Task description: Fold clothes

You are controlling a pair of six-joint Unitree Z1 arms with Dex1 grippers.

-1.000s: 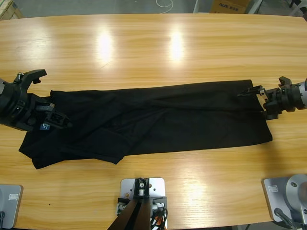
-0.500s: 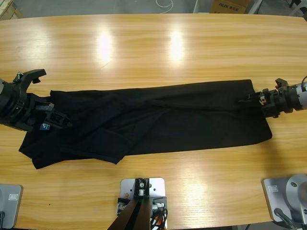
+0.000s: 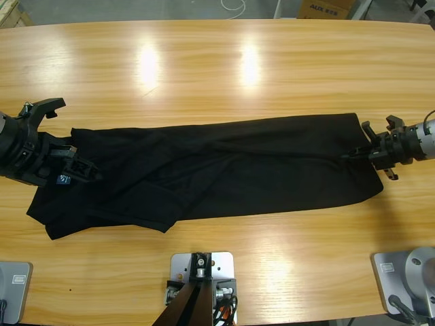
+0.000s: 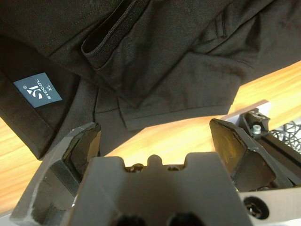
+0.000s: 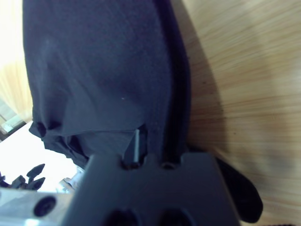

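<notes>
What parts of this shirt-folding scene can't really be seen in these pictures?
- Right gripper at the shirt's edge: in the right wrist view its own body and the cloth cover the jaws, so a grip cannot be told.
- Shirt's front, buttons, chest mark: not to be made out in the dark folds, high view.
- Both arms: cut off by the side edges, high view.

Left claw [image 4: 155, 141]: 2 black jaws spread apart, nothing between them. Black polo shirt [image 4: 164, 52] fills the upper frame, folded in overlapping layers with stitched hems. Teal neck label [image 4: 37, 89] with white lettering at left. Wooden surface [image 4: 174, 136] shows beneath the shirt edge.
</notes>
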